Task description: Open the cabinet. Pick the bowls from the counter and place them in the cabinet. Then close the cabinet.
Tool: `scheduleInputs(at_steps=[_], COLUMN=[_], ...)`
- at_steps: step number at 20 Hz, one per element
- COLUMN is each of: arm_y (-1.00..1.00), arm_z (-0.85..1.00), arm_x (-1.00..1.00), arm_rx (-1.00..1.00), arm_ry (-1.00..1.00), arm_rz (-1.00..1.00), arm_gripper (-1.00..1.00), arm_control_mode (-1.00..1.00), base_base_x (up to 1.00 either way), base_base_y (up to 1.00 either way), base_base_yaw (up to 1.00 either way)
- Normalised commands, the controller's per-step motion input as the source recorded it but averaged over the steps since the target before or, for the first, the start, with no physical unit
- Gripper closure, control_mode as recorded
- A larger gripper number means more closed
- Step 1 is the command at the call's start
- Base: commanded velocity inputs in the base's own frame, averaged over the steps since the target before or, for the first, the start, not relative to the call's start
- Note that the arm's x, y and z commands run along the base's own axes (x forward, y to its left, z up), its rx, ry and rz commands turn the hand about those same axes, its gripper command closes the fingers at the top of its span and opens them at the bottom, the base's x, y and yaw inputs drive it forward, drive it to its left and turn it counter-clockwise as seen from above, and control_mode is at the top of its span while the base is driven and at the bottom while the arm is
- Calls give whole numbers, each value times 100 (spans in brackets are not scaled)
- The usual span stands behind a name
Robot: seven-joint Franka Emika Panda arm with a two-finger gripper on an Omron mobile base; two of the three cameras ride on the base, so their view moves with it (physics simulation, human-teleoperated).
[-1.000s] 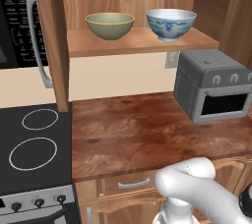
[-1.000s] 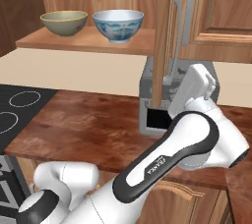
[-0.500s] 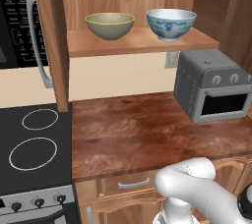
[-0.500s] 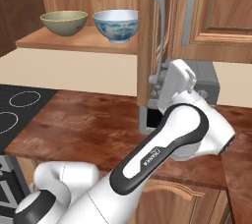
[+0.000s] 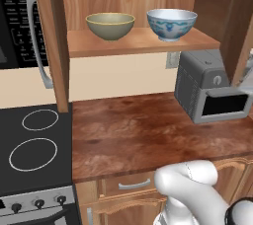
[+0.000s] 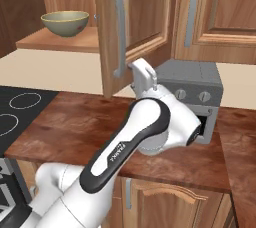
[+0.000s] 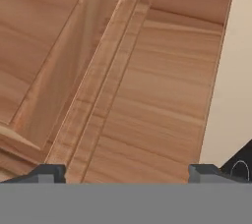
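The cabinet (image 5: 138, 44) stands open in the left base view. On its shelf sit both bowls, the olive-yellow bowl (image 5: 109, 24) and the white and blue bowl (image 5: 172, 23). In the right base view the cabinet's right door (image 6: 142, 12) is swung partway across, its grey bar handle (image 6: 116, 32) facing me. The olive bowl (image 6: 65, 22) shows left of that door, which hides the white one. My gripper (image 6: 138, 70) is at the door's lower edge, against its outer face. In the hand view the raised wood panel (image 7: 123, 70) is very close, and my gripper (image 7: 125, 174) is open and holds nothing.
The reddish-brown counter (image 5: 148, 130) lies below the cabinet. A grey toaster oven (image 5: 212, 91) stands at its right end. A black stovetop (image 5: 29, 145) with white rings is on the left, with a microwave (image 5: 20, 21) above it. Drawers and low doors run under the counter.
The right door has swung well to the left, and in the right base view it now covers the white bowl. My hand has moved left along with it. Both bowls stay on the shelf.
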Motion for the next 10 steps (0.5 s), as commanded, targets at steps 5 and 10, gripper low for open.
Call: scheduleInputs(at_steps=[5, 10], arm_y=[61, 42], arm_z=[28, 34], arm_x=[25, 31], arm_rx=[-11, -10], arm_ry=[0, 4], arm_rz=[-11, -11], arm_gripper=[-100, -100], arm_control_mode=[-100, -100], base_base_x=[0, 0], base_base_y=[0, 0], base_base_yaw=[0, 0])
